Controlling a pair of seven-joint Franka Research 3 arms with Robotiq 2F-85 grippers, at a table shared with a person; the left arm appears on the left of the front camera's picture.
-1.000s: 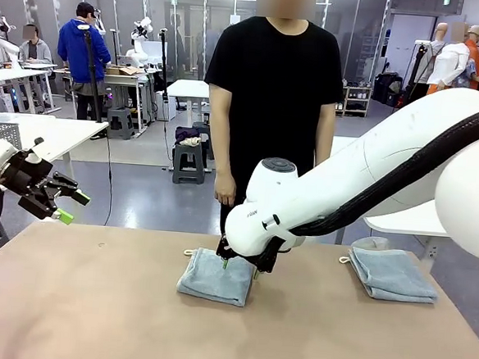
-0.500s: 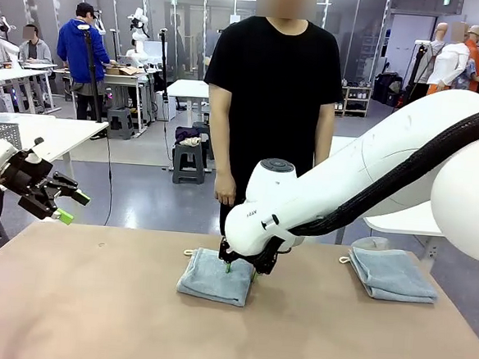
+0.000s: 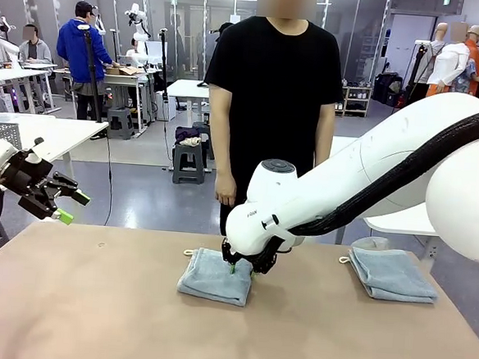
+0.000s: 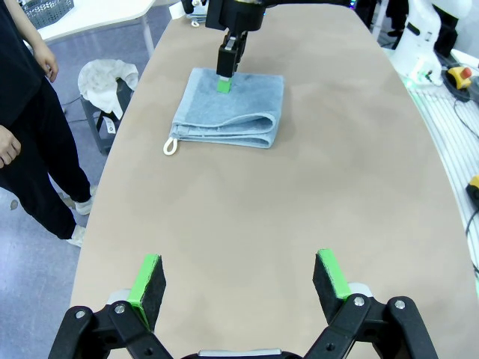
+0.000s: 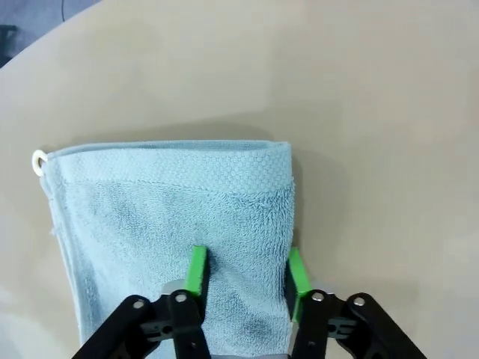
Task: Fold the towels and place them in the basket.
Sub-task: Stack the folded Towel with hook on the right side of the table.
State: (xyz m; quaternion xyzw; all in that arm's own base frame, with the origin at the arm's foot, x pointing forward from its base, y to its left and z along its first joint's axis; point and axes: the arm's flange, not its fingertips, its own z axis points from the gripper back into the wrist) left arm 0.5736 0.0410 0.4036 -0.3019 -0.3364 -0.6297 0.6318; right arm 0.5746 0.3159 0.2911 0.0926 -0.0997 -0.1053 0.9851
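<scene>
A folded light blue-grey towel [image 3: 212, 280] lies mid-table in front of the person, its white loop [image 5: 37, 161] at a far corner. My right gripper [image 3: 233, 268] is pressed down on the towel's [image 5: 172, 202] right edge. The jaws have narrowed onto the cloth, one finger on top and one at the side edge, in the right wrist view [image 5: 247, 271]. A second folded towel [image 3: 393, 274] rests at the table's far right. My left gripper [image 3: 69, 205] hangs open and empty over the left end [image 4: 239, 280]. The dark mesh basket [image 4: 49, 9] stands on a white side table past the far corner.
The person stands at the far edge, hands down at their sides [image 4: 7, 146]. The brown tabletop [image 3: 91, 309] is bare between my left gripper and the middle towel. A stool with crumpled cloth [image 4: 105, 78] sits beside the table.
My right gripper's jaws have drawn in on the middle towel's edge and the arm has sunk slightly. The left arm has not moved.
</scene>
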